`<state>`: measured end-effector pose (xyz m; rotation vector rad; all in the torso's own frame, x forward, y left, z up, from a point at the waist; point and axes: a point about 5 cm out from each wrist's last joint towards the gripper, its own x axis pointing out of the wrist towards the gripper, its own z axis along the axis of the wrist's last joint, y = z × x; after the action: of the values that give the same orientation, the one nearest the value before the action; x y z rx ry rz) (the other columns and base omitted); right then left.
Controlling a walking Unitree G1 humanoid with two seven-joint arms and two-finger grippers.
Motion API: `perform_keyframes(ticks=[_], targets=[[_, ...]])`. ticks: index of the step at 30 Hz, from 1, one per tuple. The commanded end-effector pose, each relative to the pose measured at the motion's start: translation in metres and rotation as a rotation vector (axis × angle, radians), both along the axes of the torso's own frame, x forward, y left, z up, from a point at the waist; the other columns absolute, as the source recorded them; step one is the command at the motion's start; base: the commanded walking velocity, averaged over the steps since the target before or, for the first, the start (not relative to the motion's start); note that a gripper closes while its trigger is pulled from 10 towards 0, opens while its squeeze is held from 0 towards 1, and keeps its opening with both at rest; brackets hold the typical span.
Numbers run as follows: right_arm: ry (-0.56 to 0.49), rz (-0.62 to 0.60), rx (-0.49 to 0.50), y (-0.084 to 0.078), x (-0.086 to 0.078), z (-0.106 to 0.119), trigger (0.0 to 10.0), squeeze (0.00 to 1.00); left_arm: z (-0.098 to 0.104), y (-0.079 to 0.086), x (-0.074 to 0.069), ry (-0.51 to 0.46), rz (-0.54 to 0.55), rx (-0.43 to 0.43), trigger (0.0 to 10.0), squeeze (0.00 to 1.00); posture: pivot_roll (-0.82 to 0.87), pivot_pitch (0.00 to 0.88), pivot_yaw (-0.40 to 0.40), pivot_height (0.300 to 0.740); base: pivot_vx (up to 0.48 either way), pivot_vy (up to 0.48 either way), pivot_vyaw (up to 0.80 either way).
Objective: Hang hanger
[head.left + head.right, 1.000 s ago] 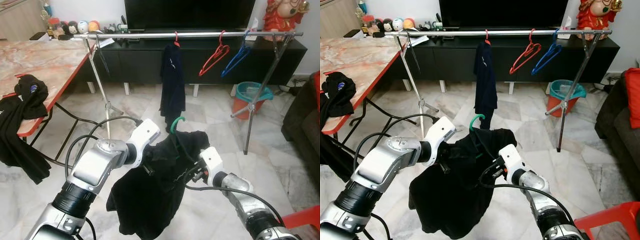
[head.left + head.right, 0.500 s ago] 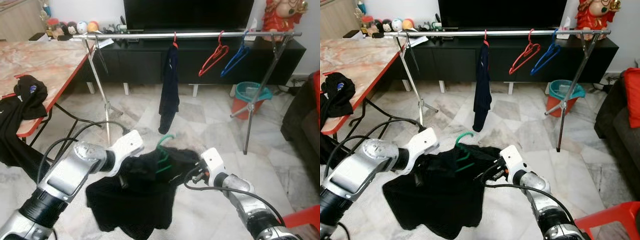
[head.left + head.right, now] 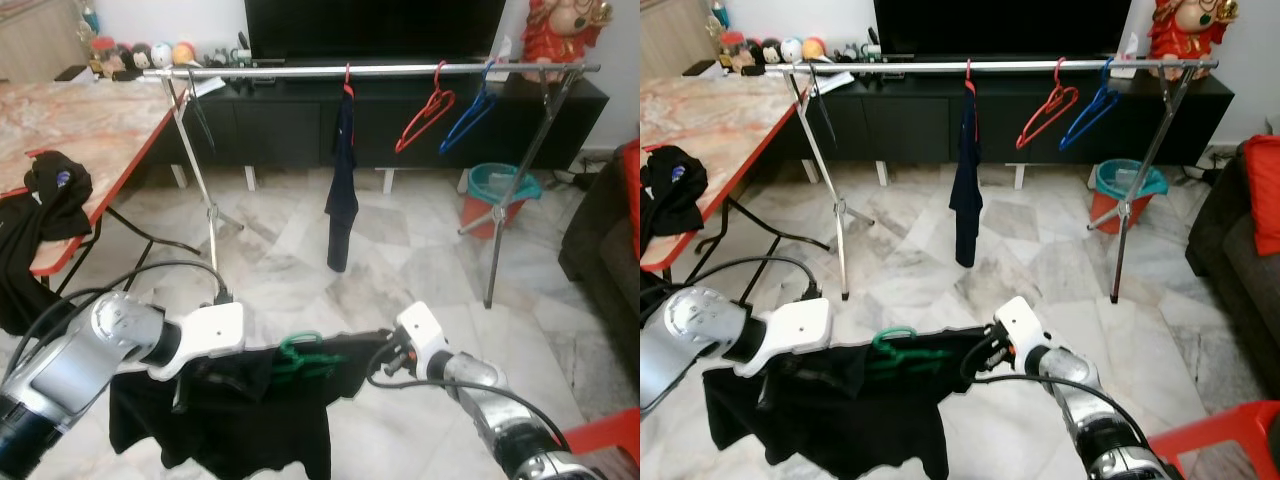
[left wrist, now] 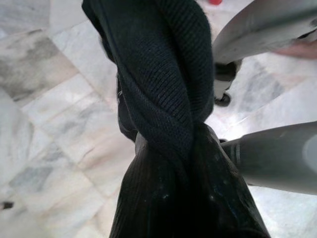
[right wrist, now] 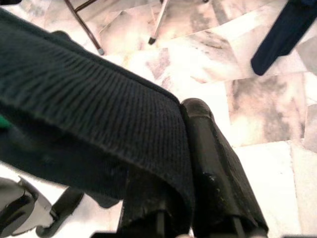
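A black shirt with a green hanger in its neck is stretched low and wide between my two grippers, above the marble floor. My left gripper is shut on the shirt's left shoulder, with the cloth bunched over its fingers. My right gripper is shut on the right shoulder, one black finger lying against the fabric. Ahead stands the silver clothes rail, which carries a navy garment, a red hanger, a blue hanger and a dark hanger.
A marble-topped table with a red edge stands at the left, with black clothes draped over its side. A black TV console runs behind the rail. A teal bucket and a dark sofa are at the right.
The arms have spread apart. The shirt, earlier hanging bunched and high between them, is now pulled out flat and low, and the left arm has swung left.
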<state>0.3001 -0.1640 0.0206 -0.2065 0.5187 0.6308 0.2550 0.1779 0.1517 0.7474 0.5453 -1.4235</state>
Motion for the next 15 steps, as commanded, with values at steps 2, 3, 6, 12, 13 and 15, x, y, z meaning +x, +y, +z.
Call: perform_keyframes(ticks=[2, 3, 6, 12, 13, 15], targets=[[0.017, -0.007, -0.028, -0.006, 0.001, 0.0, 0.0, 0.0, 0.015, 0.009, 0.0, -0.024, -0.032, -0.014, 10.0, 0.0, 0.05, 0.0, -0.001, 0.74, 0.0, 0.0, 0.0], [0.027, -0.007, -0.037, -0.007, 0.0, -0.002, 0.0, 0.0, 0.017, 0.014, 0.002, -0.032, -0.03, -0.023, 10.0, 0.0, 0.05, 0.0, 0.0, 0.74, 0.0, 0.0, 0.0], [0.041, -0.006, -0.052, -0.009, -0.002, -0.004, 0.0, 0.0, 0.025, 0.022, 0.005, -0.062, -0.021, -0.067, 10.0, 0.0, 0.05, 0.0, -0.001, 0.74, 0.0, 0.0, 0.0], [0.064, 0.008, -0.059, -0.008, -0.006, -0.008, 0.0, 0.0, 0.044, 0.033, 0.007, -0.086, 0.0, -0.202, 10.0, 0.0, 0.05, 0.0, -0.003, 0.74, 0.0, 0.0, 0.0], [0.074, 0.014, -0.068, -0.009, -0.007, -0.01, 0.0, 0.0, 0.048, 0.033, 0.004, -0.08, -0.028, -0.217, 10.0, 0.0, 0.05, 0.0, -0.005, 0.74, 0.0, 0.0, 0.0], [0.079, 0.018, -0.07, -0.009, -0.008, -0.011, 0.0, 0.0, 0.049, 0.032, 0.002, -0.074, -0.048, -0.22, 10.0, 0.0, 0.05, 0.0, -0.006, 0.74, 0.0, 0.0, 0.0]])
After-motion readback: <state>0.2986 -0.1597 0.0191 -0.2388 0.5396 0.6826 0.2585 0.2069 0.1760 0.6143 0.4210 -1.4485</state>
